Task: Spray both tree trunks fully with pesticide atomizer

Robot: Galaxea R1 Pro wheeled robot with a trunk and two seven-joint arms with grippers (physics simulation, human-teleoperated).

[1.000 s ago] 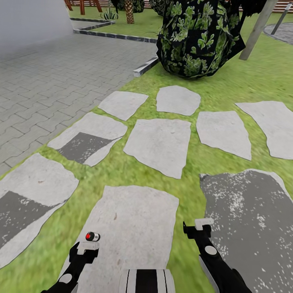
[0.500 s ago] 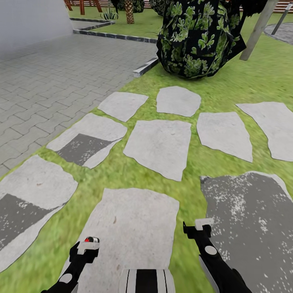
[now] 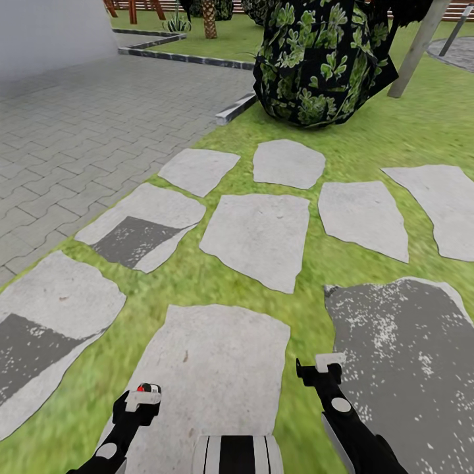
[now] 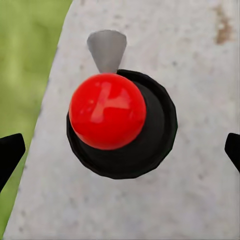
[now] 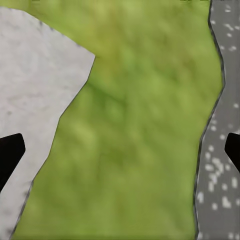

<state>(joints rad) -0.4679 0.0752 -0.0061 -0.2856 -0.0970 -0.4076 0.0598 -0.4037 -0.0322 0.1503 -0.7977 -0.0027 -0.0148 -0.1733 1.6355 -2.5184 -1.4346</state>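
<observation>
The ground is a green grass lawn [image 3: 197,276] set with flat, irregular grey paving stones [image 3: 258,234]; some of them have darker patches, and the one at the right [image 3: 401,355] is dark grey with white specks. To the left of the lawn lies a wide area of small grey paving bricks [image 3: 79,125] with a pale wall [image 3: 46,33] behind it. Farther ahead stands a dark bush with green leaves [image 3: 316,59], and just beside it a pale tree trunk [image 3: 418,46] leans upward. A palm-like plant [image 3: 209,16] and a brown slat fence [image 3: 461,8] show at the far edge.

The pesticide atomizer [image 3: 148,388] stands on the large pale stone [image 3: 217,368] directly in front of the robot, close above the left hand [image 3: 137,403] in the head view. In the left wrist view the atomizer [image 4: 120,125] is seen from above (a red round top on a black body, with a grey nozzle), and it lies between the two black fingertips [image 4: 10,155], which stand wide apart and do not touch it.

The right hand [image 3: 322,368] hangs over the grass strip between the pale stone and the dark stone; its fingertips [image 5: 10,155] are also spread wide and hold nothing.
</observation>
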